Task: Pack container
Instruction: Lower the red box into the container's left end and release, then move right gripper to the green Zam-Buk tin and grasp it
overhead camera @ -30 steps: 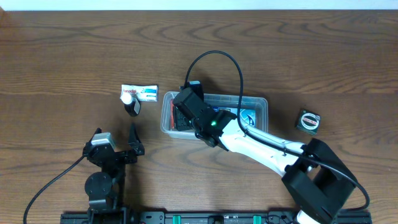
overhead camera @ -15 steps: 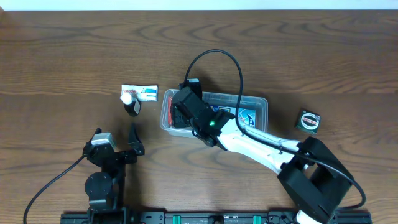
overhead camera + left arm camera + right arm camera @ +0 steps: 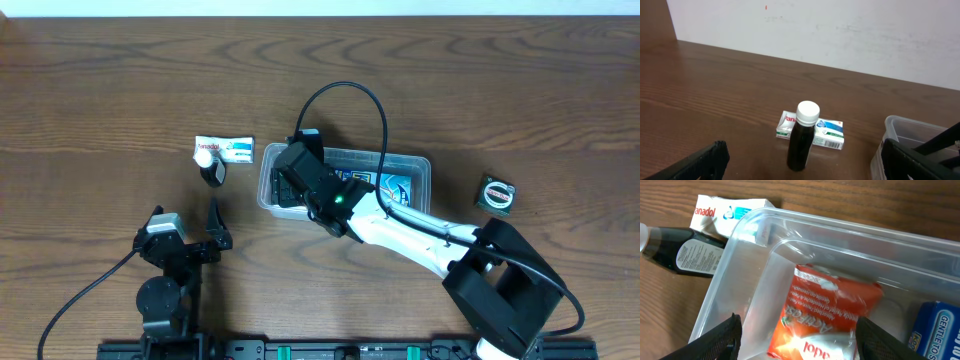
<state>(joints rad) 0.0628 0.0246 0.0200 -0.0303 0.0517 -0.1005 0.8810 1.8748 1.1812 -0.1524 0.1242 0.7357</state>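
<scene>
Container (image 3: 850, 235): clear shallow tub with rounded corners and a rolled rim, directly under the right gripper's (image 3: 797, 337) jaws.
Contents: red packet (image 3: 825, 305) lying between those jaws; blue carton (image 3: 937, 327) just outside one finger.
Right gripper: jaws spread, gripping nothing.
Left gripper (image 3: 186, 228): jaws wide, empty.
Surroundings: dark bottle (image 3: 801, 142) and white box (image 3: 827, 135) ahead of the left jaws; the tub wall separates them from the right jaws.
</scene>
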